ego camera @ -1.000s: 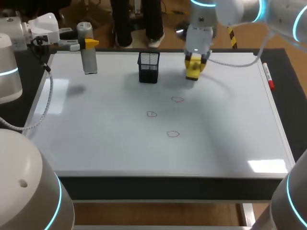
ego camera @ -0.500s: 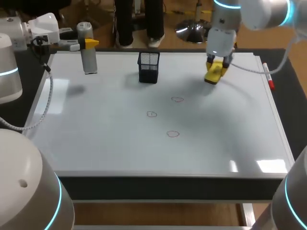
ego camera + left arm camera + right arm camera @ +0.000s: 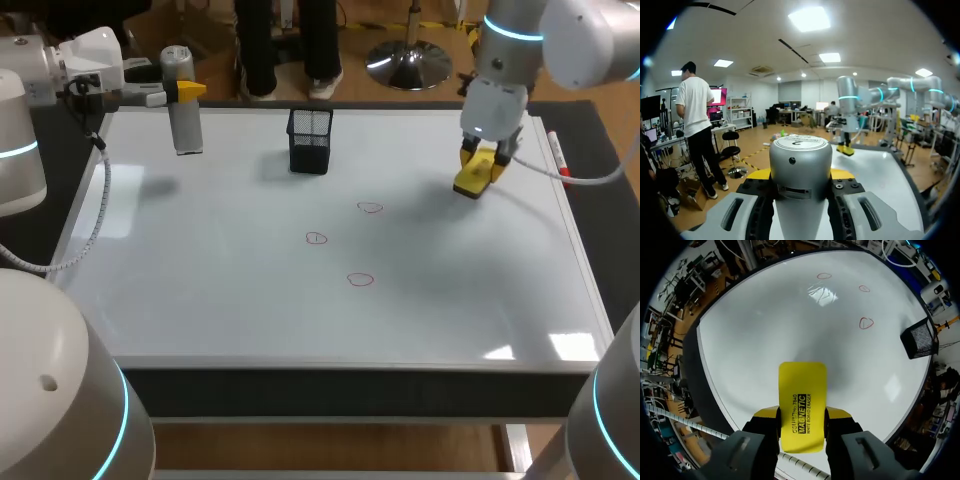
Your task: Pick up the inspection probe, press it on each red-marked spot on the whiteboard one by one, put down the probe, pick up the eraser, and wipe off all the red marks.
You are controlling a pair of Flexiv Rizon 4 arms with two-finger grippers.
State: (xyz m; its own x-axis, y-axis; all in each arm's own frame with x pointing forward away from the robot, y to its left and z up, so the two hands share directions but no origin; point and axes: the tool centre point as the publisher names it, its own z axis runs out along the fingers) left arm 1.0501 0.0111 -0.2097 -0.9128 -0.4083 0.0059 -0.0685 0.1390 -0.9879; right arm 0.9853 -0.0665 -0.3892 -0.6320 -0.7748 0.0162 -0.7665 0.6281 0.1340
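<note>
1. Your right gripper is clamping the yellow eraser between both fingers, holding it over the far right part of the whiteboard.
2. Your left gripper is gripping the silver probe, keeping it upright at the board's far left corner.
3. Three red marks are sitting mid-board, well apart from the eraser.
4. A black mesh cup is standing near the far edge, and a red marker is lying along the right edge.

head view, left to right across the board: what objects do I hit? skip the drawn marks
probe held in the left hand → black mesh basket → eraser held in the right hand → red marker
</note>
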